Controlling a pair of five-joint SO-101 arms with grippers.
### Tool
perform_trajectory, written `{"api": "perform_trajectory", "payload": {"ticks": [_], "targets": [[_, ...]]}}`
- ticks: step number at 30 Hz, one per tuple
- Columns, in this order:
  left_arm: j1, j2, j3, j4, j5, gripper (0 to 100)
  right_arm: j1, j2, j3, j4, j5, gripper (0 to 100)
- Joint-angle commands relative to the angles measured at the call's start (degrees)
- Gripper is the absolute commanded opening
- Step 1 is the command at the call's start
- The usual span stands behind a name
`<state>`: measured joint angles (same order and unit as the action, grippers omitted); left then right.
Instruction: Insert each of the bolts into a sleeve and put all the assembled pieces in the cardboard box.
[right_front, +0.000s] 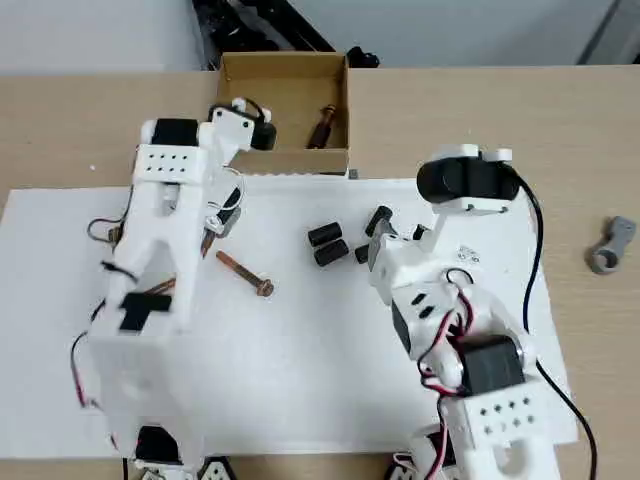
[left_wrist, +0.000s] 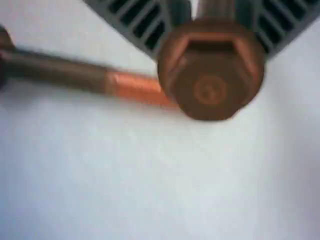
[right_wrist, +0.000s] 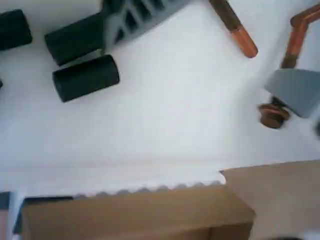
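My left gripper (right_front: 214, 230) is shut on a copper bolt (left_wrist: 210, 70), whose hex head faces the left wrist camera between the grey fingers (left_wrist: 135, 20). It hangs just above the white sheet. A second bolt (right_front: 246, 273) lies on the sheet beside it and shows in the left wrist view too (left_wrist: 90, 77). My right gripper (right_front: 373, 240) is at a cluster of black sleeves (right_front: 328, 244); one sleeve (right_wrist: 75, 37) lies against it, another sleeve (right_wrist: 85, 77) lies next to that. The cardboard box (right_front: 285, 160) at the back holds one dark assembled piece (right_front: 322, 128).
A white sheet (right_front: 300, 380) covers the table's middle, with open room toward the front. A grey part (right_front: 612, 243) lies on the bare wood at far right. The box wall (right_wrist: 140, 215) stands close ahead of the right arm.
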<state>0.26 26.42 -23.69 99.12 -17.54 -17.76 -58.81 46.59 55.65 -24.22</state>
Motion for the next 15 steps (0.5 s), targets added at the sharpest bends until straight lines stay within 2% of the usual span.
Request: {"api": "perform_trajectory", "payload": {"ticks": [1,5,15], "targets": [[0.44,-13.45,5.14,1.23,-0.18,1,0.4,4.44,-0.62,-1.54,-0.79,16.9],[0.35,-21.98,12.79,1.23,-0.18,1,0.48,10.51,-3.6,-2.07,-3.16,16.9],[0.35,-38.59,27.38,0.88,2.2,1,0.66,29.14,-18.99,-1.89,-3.52,16.9]]}}
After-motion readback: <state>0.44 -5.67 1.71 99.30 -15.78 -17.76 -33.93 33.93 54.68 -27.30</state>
